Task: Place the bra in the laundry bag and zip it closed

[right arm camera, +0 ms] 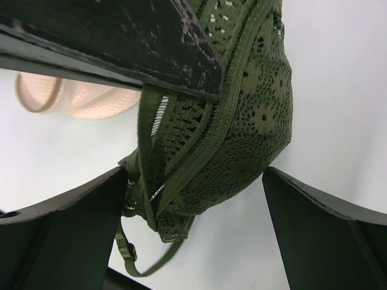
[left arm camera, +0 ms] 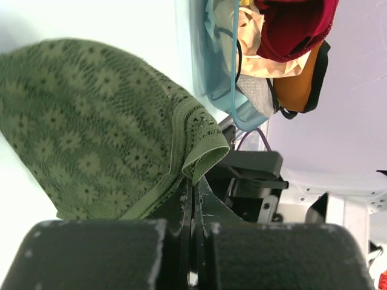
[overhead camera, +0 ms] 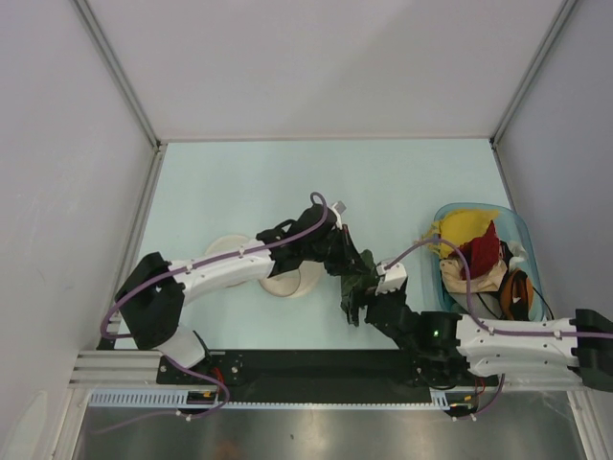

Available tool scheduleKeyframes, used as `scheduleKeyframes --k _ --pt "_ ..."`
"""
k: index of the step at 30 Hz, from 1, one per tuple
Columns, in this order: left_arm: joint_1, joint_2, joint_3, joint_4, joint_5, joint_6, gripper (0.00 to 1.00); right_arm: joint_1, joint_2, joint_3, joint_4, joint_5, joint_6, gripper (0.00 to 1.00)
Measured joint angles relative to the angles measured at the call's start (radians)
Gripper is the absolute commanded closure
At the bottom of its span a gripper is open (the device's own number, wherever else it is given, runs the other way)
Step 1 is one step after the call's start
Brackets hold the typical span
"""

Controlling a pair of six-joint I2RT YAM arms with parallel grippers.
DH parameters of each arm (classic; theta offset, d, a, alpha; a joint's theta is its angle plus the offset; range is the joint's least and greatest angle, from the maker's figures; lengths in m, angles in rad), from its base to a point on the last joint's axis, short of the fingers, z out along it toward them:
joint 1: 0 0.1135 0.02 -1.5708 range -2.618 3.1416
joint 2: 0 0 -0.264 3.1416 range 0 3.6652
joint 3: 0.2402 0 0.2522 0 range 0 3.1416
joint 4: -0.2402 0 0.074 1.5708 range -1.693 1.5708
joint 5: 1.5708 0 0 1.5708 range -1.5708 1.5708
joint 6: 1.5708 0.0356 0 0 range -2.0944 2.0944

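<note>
Pinched between the closed tips of the left gripper (left arm camera: pixel 195 192), the bra (left arm camera: pixel 103 133) is held by the edge band of one cup, and the rest of it seems to hang free below the fingers. Just on the near side of it the right gripper (right arm camera: pixel 195 175) stands with its jaws spread wide, one black finger to either side of the lower cup and touching neither side. Beside the left gripper, partly under that arm's wrist, lies the laundry bag (overhead camera: pixel 285 283). I take this to be the carrying step: the bra is lifted but not yet in the bag, and the zip has not been touched. The next move, I think, calls for swinging the bra over the bag's mouth, or for the right fingers to close on the dangling cup first so it does not flop outside the rim. The bra is soft olive lace, an openwork flower pattern over a domed cup, with a thin strap looping loose beneath. The bag looks pale, rounded and lightly stiff. The blue tub (left arm camera: pixel 214 84) of other garments sits well off beyond the right gripper.
</note>
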Motion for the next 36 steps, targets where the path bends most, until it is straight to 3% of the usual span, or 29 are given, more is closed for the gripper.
scheduleKeyframes --k 6,12,19,28,36 --pt "-0.023 0.000 0.000 0.012 -0.015 -0.034 1.00 0.076 0.090 0.053 -0.024 0.163 0.083 0.00" --pt "-0.034 0.000 -0.027 0.040 -0.026 -0.062 1.00 0.084 0.076 0.060 -0.023 0.227 0.131 0.01" --pt "-0.036 -0.001 -0.062 0.051 -0.042 -0.087 1.00 0.084 0.005 0.033 -0.022 0.256 0.172 0.19" --pt "-0.037 -0.001 -0.063 0.077 -0.038 -0.097 1.00 0.085 -0.024 -0.037 0.050 0.255 0.175 0.15" --pt "-0.039 -0.011 -0.064 0.106 -0.014 -0.115 1.00 0.085 0.034 -0.040 0.139 0.256 0.145 0.30"
